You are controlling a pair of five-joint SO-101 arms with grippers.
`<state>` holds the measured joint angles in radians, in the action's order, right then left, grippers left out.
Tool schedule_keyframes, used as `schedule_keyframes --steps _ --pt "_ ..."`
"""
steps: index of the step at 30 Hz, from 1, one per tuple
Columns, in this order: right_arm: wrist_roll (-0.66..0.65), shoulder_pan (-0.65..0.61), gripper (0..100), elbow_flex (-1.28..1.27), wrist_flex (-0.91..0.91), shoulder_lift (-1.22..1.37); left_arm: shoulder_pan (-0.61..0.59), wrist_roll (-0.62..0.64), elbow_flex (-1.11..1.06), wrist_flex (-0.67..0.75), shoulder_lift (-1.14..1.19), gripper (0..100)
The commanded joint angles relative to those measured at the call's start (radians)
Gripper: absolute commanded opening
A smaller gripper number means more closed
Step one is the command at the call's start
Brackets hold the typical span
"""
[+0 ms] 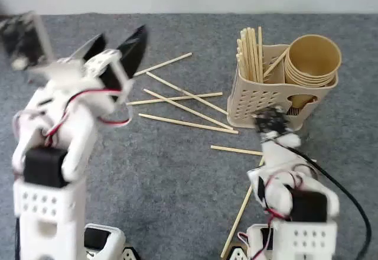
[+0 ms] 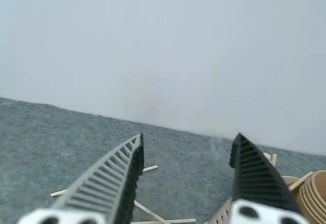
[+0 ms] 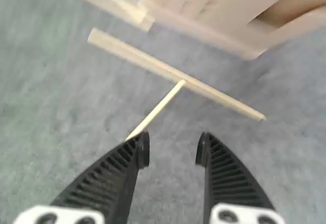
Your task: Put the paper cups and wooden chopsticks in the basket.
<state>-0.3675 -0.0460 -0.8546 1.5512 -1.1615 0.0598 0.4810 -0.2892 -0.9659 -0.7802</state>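
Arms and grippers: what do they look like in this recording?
The left arm and right arm are white plastic with black motor blocks and red, black and white wires. The left gripper and right gripper have black, ribbed, pointed fingers on white mounts.

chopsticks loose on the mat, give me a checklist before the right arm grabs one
1. Right hand open and empty: ok.
2. Chopstick ahead of its fingertips: ok.
3. That chopstick free of others: not ok, its far end meets a second chopstick.
4. Basket upright: ok.
5. Paper cups in the basket: ok.
6. Left hand raised, apart from the basket: ok.
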Motion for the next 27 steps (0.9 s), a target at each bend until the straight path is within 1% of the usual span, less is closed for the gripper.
schedule_keyframes --steps 1,4,7,11,15,18,24,27 --pt "-0.058 -0.105 17.6 0.005 -0.001 0.12 -0.077 0.008 -0.111 -0.002 -0.144 27" --pt "-0.089 -0.176 17.6 0.006 -0.048 0.22 -0.14 -0.034 -0.222 0.0 -0.239 27" --pt "-0.117 -0.236 17.6 0.006 -0.114 0.309 -0.178 -0.08 -0.334 0.0 -0.325 27" --pt "-0.163 -0.283 17.6 0.006 -0.231 0.423 -0.23 -0.104 -0.463 0.0 -0.427 27" --pt "-0.164 -0.325 17.6 0.006 -0.349 0.561 -0.262 -0.106 -0.596 0.0 -0.512 27" --pt "-0.164 -0.341 17.6 0.011 -0.45 0.68 -0.275 -0.106 -0.699 0.002 -0.571 27" --pt "-0.167 -0.334 17.5 0.014 -0.647 0.872 -0.275 -0.107 -0.881 0.002 -0.727 27" --pt "-0.213 -0.334 17.3 0.018 -0.7 0.929 -0.305 -0.107 -0.978 0.032 -0.833 27"
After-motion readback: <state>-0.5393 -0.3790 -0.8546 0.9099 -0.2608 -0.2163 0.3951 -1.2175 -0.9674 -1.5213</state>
